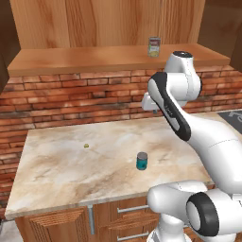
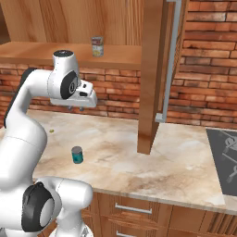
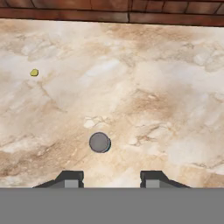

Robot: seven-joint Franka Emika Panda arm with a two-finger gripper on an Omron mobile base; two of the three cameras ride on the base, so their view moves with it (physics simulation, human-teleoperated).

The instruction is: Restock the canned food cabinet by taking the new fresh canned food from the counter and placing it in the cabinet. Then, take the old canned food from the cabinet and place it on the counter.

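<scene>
The teal-blue can with a grey metal top (image 1: 142, 161) (image 2: 77, 154) stands upright on the marble counter (image 1: 71, 165) (image 2: 176, 162); from above its round grey lid (image 3: 99, 142) shows in the hand view. The pale yellow-green labelled can (image 1: 154, 47) (image 2: 97, 46) stands on the wooden cabinet shelf (image 1: 85, 59) (image 2: 37, 51). My gripper (image 2: 75, 108) (image 3: 111, 177) hangs high above the counter, over the teal can and well clear of it. Its fingers (image 3: 70, 178) are spread apart with nothing between them.
A small yellow speck (image 1: 86, 145) (image 3: 34, 72) lies on the counter to the left. A brick wall (image 1: 71, 99) backs the counter. An open cabinet door (image 2: 155, 69) with a metal bar handle hangs at the right, and a dark stovetop (image 2: 224, 157) lies beyond.
</scene>
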